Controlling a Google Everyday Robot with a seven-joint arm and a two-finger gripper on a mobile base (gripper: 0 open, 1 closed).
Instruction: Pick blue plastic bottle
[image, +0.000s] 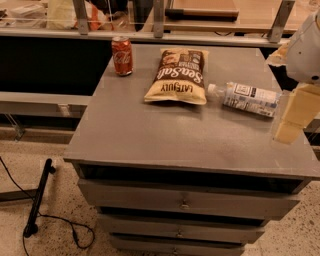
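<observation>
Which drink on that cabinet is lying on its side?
The blue plastic bottle, right of the chip bag, close to the gripper at the right edge of the cabinet. The red soda can stands upright.

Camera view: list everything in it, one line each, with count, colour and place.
blue plastic bottle: one, clear with white cap, lying on its side on the cabinet top, right.
chip bag: one, brown and yellow, lying flat at centre back.
soda can: one, red, upright at back left.
cabinet: one, grey, drawers in front, centre.
cable: one, black, floor at lower left.
arm: one, white, right edge.
gripper: one, pale yellow, right edge, just right of the bottle.
</observation>
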